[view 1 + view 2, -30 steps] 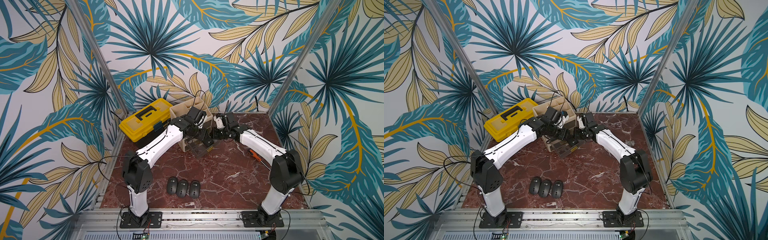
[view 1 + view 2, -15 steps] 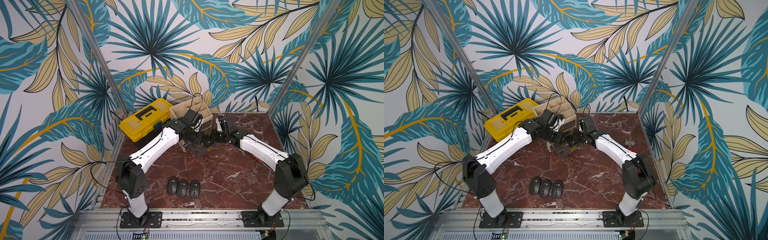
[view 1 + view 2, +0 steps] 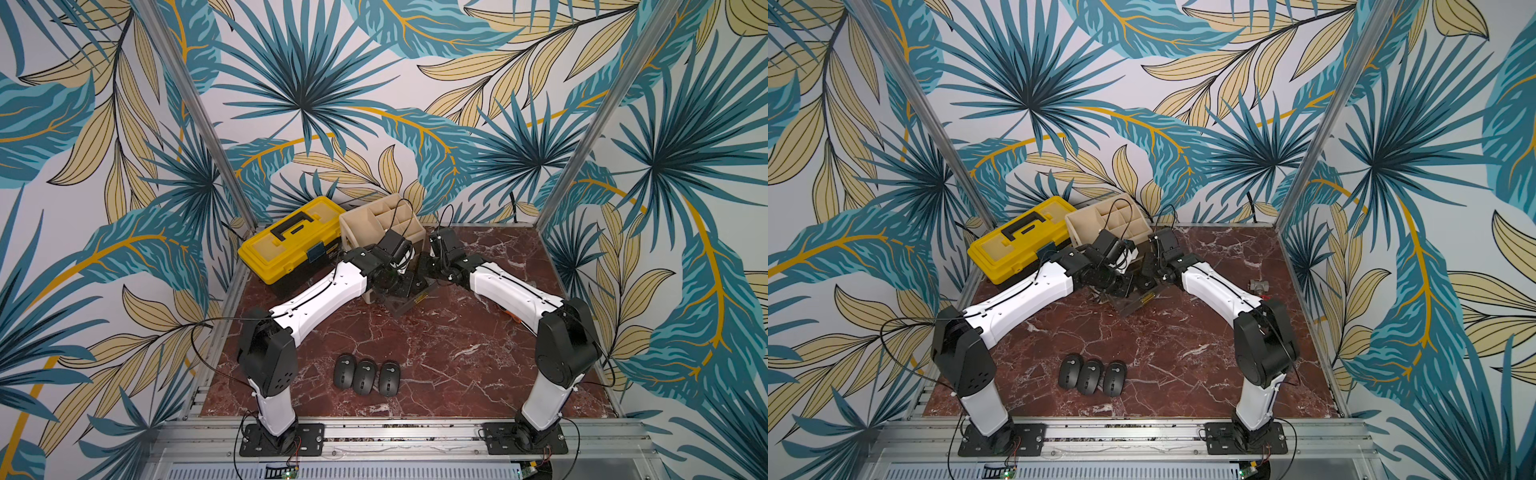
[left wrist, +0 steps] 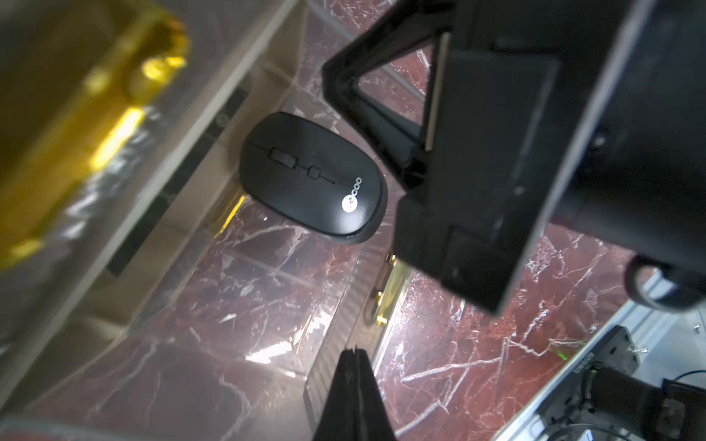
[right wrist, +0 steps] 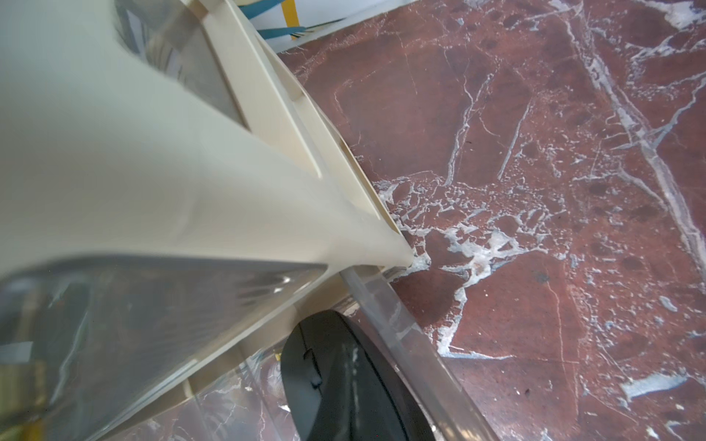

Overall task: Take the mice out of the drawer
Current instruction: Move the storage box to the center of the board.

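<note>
Marble tabletop [image 4: 477,343]: mouse [image 4: 311,175] in clear drawer [image 4: 336,305], lying apart from left gripper [image 4: 353,362] (jaws pressed together, holding nothing).

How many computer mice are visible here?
4. Three mice lie in a row at the table's front; one mouse lies in the clear drawer. More may be hidden.

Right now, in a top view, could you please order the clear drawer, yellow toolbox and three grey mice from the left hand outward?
1. Clear plastic drawer: under the left hand.
2. Yellow plastic toolbox: back left.
3. Three dark grey oval mice: front.
</note>
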Controlling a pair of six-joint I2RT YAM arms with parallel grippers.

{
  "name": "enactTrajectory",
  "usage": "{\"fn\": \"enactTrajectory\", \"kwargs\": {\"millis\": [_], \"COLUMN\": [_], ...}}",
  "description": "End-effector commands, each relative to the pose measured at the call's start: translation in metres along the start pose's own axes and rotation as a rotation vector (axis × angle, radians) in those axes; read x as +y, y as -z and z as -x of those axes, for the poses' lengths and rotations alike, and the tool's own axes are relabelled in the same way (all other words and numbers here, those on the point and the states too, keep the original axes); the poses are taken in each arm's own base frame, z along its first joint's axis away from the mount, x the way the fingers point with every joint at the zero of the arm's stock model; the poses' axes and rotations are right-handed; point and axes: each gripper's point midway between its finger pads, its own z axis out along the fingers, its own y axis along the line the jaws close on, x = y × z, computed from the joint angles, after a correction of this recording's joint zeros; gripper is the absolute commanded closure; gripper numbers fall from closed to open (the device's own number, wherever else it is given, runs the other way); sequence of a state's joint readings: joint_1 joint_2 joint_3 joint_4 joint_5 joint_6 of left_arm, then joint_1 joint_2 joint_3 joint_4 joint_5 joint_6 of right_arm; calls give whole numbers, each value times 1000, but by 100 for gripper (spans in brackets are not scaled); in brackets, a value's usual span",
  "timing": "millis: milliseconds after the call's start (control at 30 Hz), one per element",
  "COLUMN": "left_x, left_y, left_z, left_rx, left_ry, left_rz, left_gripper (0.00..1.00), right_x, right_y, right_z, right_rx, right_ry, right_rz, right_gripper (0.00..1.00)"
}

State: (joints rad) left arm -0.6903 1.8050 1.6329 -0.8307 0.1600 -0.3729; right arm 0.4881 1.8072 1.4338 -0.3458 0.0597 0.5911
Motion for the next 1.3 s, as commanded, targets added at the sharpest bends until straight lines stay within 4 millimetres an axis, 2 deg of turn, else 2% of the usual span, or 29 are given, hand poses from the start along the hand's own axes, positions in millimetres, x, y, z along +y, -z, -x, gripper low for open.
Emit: {"fn": "enactTrajectory", "kwargs": {"millis": [0, 267, 500, 733, 933, 1067, 1167, 1267], "left_x": [2, 4, 2, 7, 11, 16, 18, 17], "left_y": [-23, -47, -56, -32, -30, -8, 10, 22], "left_z": [-7, -16, -12, -10, -21, -17, -15, -14], "left_rx": [36, 80, 53, 27, 49, 27, 7, -12], "left_ry": [11, 19, 60, 63, 81, 69, 63, 59], "left_rz": [12, 42, 22, 70, 79, 115, 130, 119], "left_gripper": [100, 100, 100, 100, 100, 100, 100, 100], "right_x": [-4, -3, 0, 10, 28, 28, 24, 25], "right_y": [-5, -15, -24, -32, -36, -33, -27, -13], "right_z": [-7, -13, -23, -33, -41, -46, -40, -24], "right_rx": [35, 66, 117, 172, 226, 263, 242, 188], "right_ry": [13, 16, 24, 44, 87, 139, 147, 159], "right_rz": [-32, -24, -6, 58, 162, 181, 187, 211], "right_gripper": [100, 100, 100, 100, 100, 100, 100, 100]}}
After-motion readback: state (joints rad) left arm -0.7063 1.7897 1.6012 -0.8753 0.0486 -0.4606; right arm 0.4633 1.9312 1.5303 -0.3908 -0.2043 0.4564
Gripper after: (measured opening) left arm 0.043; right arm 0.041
